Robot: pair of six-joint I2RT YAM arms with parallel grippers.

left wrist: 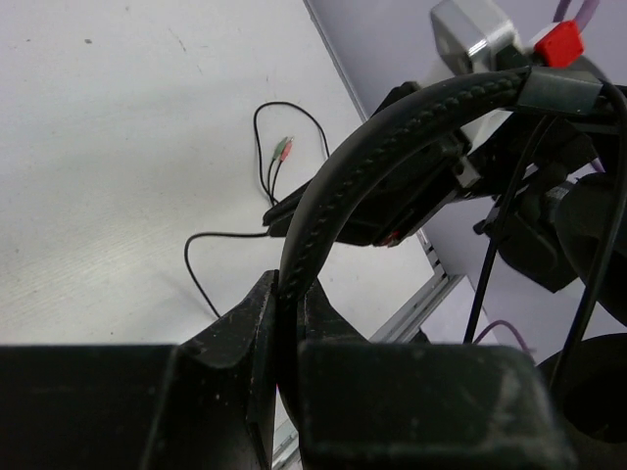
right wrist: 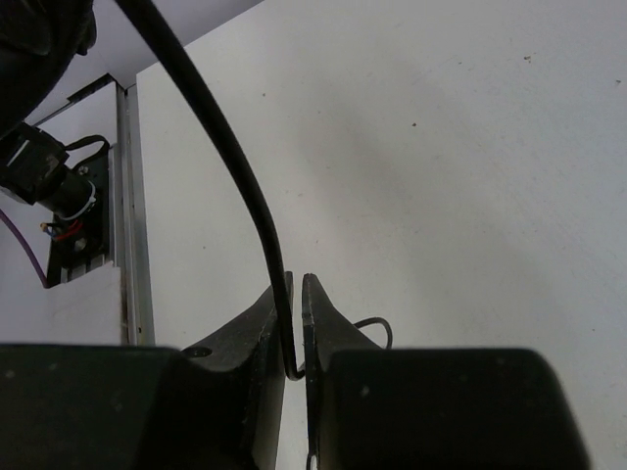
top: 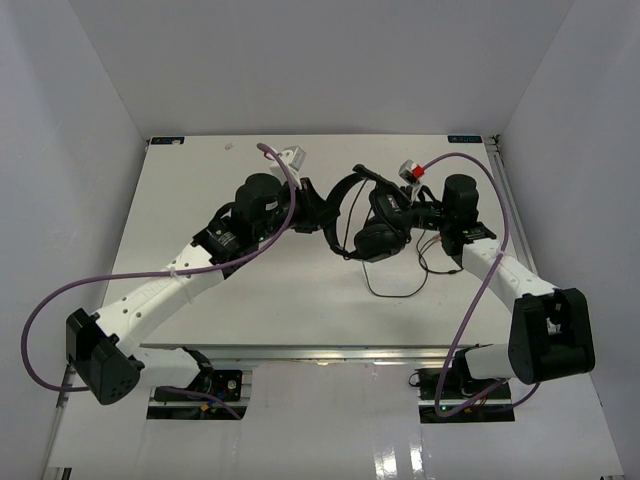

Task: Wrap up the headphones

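Observation:
The black headphones (top: pixel 378 238) are held up over the middle of the table, with the arched headband (top: pixel 333 208) on the left and a round padded cup lower right. My left gripper (top: pixel 318 213) is shut on the headband (left wrist: pixel 392 137), which rises from between its fingers (left wrist: pixel 289 291). My right gripper (top: pixel 418 214) is shut on the thin black cord (right wrist: pixel 235 166), which runs down between its jaws (right wrist: pixel 296 286). The rest of the cord (top: pixel 395 288) loops loose on the table. Its small plugs (left wrist: pixel 282 149) lie on the table.
Purple robot-arm cables (top: pixel 60 290) arc beside both arms. A metal rail (top: pixel 320 352) runs along the table's near edge. White walls close in the table at the left, back and right. A grey camera block with a red part (top: pixel 410 170) sits on the right wrist.

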